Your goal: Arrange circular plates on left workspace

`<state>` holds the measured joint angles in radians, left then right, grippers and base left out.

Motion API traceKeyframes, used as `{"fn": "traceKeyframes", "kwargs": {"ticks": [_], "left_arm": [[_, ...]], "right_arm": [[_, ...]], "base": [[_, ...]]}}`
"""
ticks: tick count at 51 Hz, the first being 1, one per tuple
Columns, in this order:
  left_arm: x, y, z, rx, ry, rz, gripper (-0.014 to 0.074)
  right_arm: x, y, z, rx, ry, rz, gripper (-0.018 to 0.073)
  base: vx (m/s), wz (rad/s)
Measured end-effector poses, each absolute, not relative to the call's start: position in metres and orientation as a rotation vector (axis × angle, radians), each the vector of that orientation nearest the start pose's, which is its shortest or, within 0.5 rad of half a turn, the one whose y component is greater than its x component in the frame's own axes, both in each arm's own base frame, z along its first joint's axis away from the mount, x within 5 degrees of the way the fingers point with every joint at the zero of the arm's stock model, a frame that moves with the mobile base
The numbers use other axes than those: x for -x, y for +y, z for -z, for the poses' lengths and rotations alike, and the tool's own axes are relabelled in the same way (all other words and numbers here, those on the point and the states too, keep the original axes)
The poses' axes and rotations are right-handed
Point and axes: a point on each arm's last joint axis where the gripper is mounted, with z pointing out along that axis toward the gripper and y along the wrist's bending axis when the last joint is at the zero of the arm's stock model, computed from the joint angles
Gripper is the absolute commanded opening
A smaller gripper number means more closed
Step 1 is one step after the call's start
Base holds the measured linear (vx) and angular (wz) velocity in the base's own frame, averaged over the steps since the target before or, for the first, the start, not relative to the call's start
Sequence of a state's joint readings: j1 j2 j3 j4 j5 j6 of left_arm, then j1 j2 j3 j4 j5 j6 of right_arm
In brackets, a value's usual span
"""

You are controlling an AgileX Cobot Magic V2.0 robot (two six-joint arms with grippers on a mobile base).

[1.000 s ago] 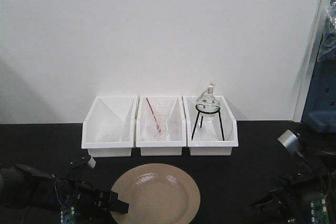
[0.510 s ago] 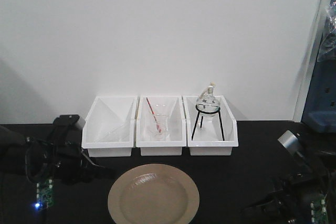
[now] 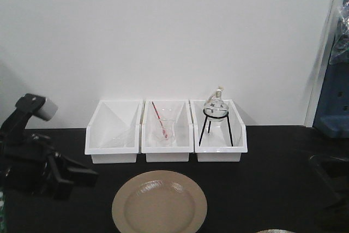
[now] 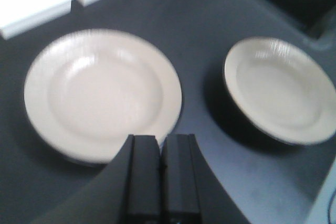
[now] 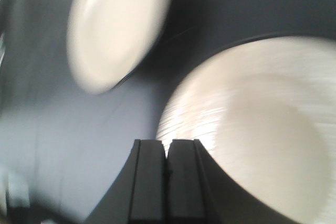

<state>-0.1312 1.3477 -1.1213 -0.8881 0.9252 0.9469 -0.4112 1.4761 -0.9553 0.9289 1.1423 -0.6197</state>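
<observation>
I count two plates and three white bins [image 3: 166, 148]. The first plate [image 4: 102, 93] lies flat and face up on the black bench [image 3: 267, 156], just in front of the middle bin. The second plate [image 4: 281, 90] sits near it, not touching. Both are round, so neither has a long axis. They are glossy beige with thin dark rims. The left gripper [image 4: 161, 145] has its jaws clenched on nothing, and so does the right gripper [image 5: 168, 148].

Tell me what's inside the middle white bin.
The middle white bin holds a clear glass beaker with a red rod leaning in it. The bin's front wall hides its floor near the front.
</observation>
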Motion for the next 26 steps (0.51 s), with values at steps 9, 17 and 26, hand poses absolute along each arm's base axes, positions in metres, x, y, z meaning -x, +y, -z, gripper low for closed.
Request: {"fn": "traceKeyframes", "kwargs": {"ticks": [9,17,26], "left_arm": [[-0.227,-0.086,-0.319,-0.719,2.186,0.736,0.0000],[-0.189,-0.082,-0.303,-0.687,2.192,0.752,0.0000],[-0.152,-0.077,-0.288,-0.686,2.185,0.748,0.0000]], "right_arm": [[-0.248,-0.085,-0.237,-0.520,2.519,-0.949,-0.0001],[-0.247,-0.096,-0.214,-0.571,2.573,-0.968,0.0008],[-0.247,-0.099,-0.206,-0.517,2.621,-0.929,0.0121]], "base": [[0.00,0.00],[0.00,0.00],[0.00,0.00]]}}
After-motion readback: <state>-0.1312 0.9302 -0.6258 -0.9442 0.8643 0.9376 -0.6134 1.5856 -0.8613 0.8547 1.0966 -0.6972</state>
